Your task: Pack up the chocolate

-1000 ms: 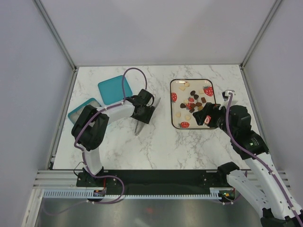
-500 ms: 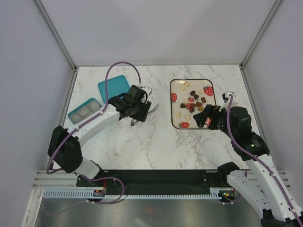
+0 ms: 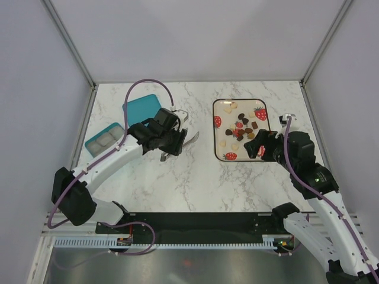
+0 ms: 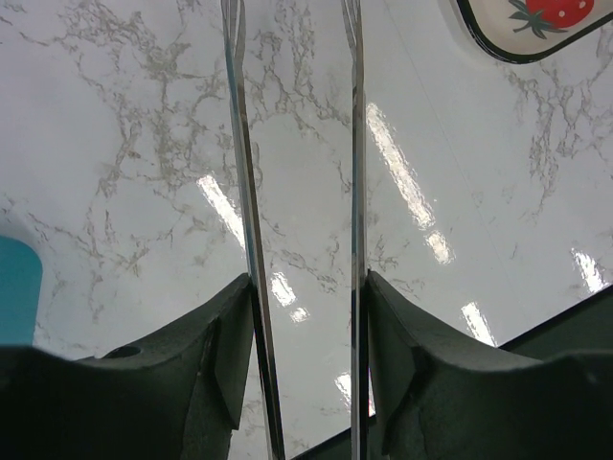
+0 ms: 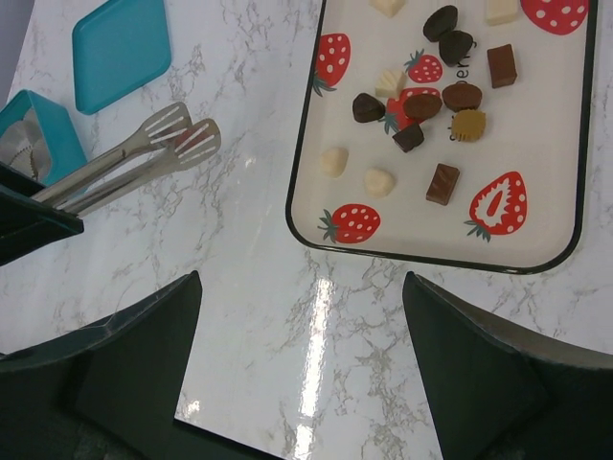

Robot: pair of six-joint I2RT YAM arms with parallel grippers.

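Observation:
The chocolate [image 3: 241, 126] lies as several dark brown, mid brown and cream pieces on a cream tray [image 3: 214, 136] with strawberry prints. It also shows in the right wrist view [image 5: 463, 96], on the tray [image 5: 536, 125]. My left gripper [image 3: 176, 144] is shut on silver tongs [image 3: 190, 137] and holds them above the marble, tips pointing right toward the tray. In the left wrist view my gripper [image 4: 308, 287] clamps both tong blades [image 4: 239, 144]. My right gripper [image 3: 256, 148] hangs open and empty over the table at the tray's near edge [image 5: 302, 278].
An open teal box [image 3: 105, 137] with compartments sits at the left, and its teal lid [image 3: 142, 109] lies behind it. Both show in the right wrist view, the lid [image 5: 122, 43] and the box [image 5: 29, 134]. The enclosure walls stand on three sides.
My left arm has stretched out and its gripper has risen with the tongs, turning their tips toward the tray. My right arm has barely moved.

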